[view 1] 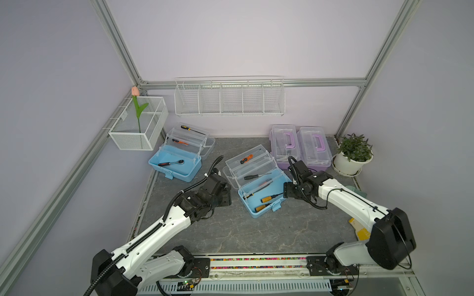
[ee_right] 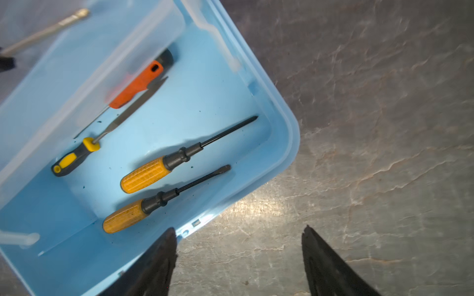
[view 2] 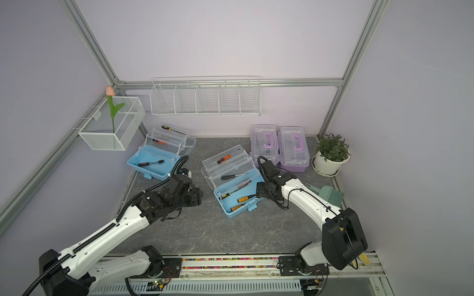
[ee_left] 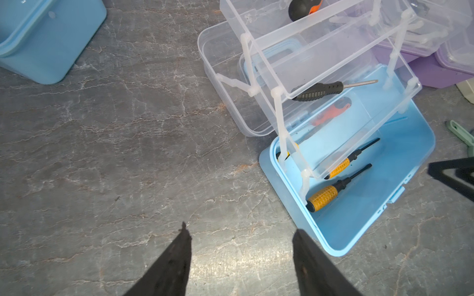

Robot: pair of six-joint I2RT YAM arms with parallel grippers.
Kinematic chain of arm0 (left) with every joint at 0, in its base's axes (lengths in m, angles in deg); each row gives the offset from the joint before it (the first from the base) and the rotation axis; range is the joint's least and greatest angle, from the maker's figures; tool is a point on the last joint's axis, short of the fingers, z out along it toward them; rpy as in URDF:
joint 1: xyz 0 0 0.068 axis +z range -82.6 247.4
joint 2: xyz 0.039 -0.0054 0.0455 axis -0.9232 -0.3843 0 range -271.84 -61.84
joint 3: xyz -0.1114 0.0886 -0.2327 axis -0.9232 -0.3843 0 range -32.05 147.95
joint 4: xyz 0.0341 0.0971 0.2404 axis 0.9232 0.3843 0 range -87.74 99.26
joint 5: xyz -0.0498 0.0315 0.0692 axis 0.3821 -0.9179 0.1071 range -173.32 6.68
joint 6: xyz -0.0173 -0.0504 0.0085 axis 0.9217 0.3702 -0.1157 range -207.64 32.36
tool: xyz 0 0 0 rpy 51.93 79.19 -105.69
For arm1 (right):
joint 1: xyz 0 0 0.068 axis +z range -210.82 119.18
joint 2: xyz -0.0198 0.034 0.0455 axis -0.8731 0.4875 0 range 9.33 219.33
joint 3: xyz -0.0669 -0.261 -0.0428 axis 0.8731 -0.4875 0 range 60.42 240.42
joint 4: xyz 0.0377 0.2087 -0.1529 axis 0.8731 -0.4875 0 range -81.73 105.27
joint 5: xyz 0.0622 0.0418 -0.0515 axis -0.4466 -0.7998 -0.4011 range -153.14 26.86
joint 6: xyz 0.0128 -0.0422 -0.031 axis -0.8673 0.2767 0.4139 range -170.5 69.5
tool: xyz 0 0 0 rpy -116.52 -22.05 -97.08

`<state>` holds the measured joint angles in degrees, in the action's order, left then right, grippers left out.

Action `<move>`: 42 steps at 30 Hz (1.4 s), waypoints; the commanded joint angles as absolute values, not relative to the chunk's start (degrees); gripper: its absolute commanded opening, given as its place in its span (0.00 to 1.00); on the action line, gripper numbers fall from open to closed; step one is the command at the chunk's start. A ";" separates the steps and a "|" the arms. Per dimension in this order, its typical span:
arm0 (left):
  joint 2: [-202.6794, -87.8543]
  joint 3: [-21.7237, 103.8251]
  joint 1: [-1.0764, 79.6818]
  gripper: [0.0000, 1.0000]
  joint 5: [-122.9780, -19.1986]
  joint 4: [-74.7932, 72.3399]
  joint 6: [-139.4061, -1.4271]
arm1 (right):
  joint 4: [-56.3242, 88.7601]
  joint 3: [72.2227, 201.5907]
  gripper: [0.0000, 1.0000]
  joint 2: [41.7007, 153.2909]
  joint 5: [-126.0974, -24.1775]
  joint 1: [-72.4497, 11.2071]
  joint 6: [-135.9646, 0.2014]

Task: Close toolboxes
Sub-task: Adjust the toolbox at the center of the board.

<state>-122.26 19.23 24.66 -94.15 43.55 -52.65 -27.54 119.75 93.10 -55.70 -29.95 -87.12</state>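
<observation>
A light blue toolbox point(view 1: 266, 205) stands open mid-table, its clear trays point(view 1: 252, 166) fanned up and back, with screwdrivers in the base point(ee_right: 205, 107). My right gripper point(ee_right: 239, 228) is open at its right front corner, one finger over the rim and nothing between the fingers. My left gripper point(ee_left: 240, 229) is open above bare table, just left of that toolbox point(ee_left: 400, 153). A second light blue toolbox point(view 1: 177, 164) is open at the back left, with a ratchet inside. Two purple toolboxes point(view 1: 284, 146) point(view 1: 314, 148) sit side by side at the back right, lids down.
A potted plant point(view 1: 352, 159) stands in the back right corner. White wire baskets point(view 1: 229, 98) point(view 1: 139, 125) hang on the walls, one holding a fake tulip. A green brush and dustpan point(view 2: 331, 194) lie at the right edge behind my right arm.
</observation>
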 commanded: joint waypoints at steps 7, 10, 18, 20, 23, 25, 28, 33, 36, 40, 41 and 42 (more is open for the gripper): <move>-120.92 17.43 25.33 0.65 -93.79 43.18 -53.54 | -22.54 120.40 0.69 100.18 -58.67 -27.84 -93.64; -120.53 17.79 25.30 0.65 -94.10 43.81 -53.51 | -22.89 120.01 0.56 100.64 -58.96 -27.86 -92.04; -120.72 18.80 26.17 0.66 -95.18 45.80 -53.67 | -25.05 119.22 0.39 101.59 -59.00 -28.31 -88.56; -120.42 19.67 26.48 0.66 -95.60 46.81 -53.79 | -25.76 119.04 0.38 101.33 -58.54 -28.78 -87.44; -119.52 20.44 28.33 0.66 -95.27 48.21 -54.47 | -26.38 118.61 0.29 100.64 -57.56 -29.96 -84.70; -118.70 20.05 30.96 0.66 -93.31 47.98 -55.29 | -26.42 118.55 0.22 100.32 -56.50 -30.82 -81.88; -117.42 19.20 35.41 0.66 -89.88 47.39 -55.77 | -26.52 119.19 0.22 100.03 -56.78 -32.61 -78.45; -116.82 18.41 40.02 0.66 -86.95 46.57 -56.18 | -25.29 120.57 0.13 100.20 -56.13 -36.34 -72.08; -118.34 16.00 40.77 0.65 -84.16 43.90 -54.86 | -25.26 122.54 0.12 101.68 -56.53 -37.98 -69.66; -120.25 10.77 40.77 0.62 -79.70 38.45 -51.47 | -25.17 124.22 0.12 103.00 -59.82 -38.08 -68.72; -120.63 9.52 40.77 0.61 -78.08 36.78 -50.43 | -25.08 124.31 0.12 103.07 -60.74 -38.06 -68.65; -121.02 8.44 40.77 0.60 -76.36 35.26 -49.60 | -25.08 124.40 0.13 103.11 -61.54 -38.06 -68.71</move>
